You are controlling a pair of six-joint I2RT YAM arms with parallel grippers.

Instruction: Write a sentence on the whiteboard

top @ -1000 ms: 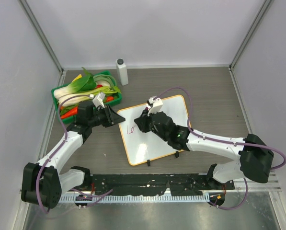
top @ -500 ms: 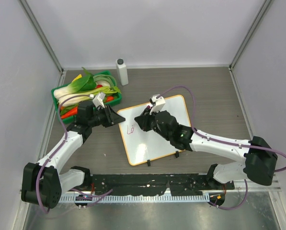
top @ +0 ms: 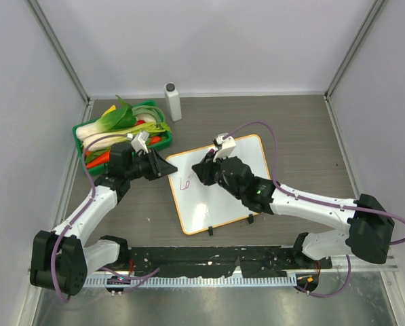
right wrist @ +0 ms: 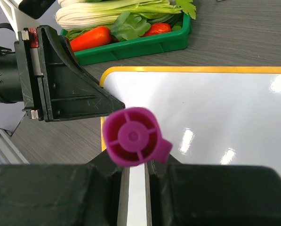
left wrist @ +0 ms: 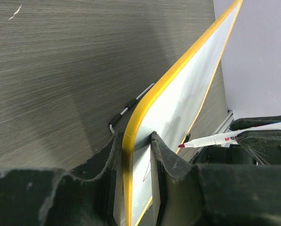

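On the desk (top: 297, 129), centre: whiteboard (top: 229, 190), far-left corner clamped between the nearly closed left pincer (left wrist: 136, 141). Right pincer (right wrist: 134, 169) gripping magenta marker (right wrist: 133, 136) tightly, tip off board. Sentence (top: 185, 183): only "Lo" written; remainder judged outstanding.

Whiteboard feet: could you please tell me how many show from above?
2, both at the near edge of the whiteboard: left foot, right foot. Others may be hidden.

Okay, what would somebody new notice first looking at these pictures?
The orange-framed whiteboard at mid-table, its left corner clamped in the left gripper. Over it the right gripper holds a magenta marker, beside pink writing barely started. A green tray of vegetables sits far left.
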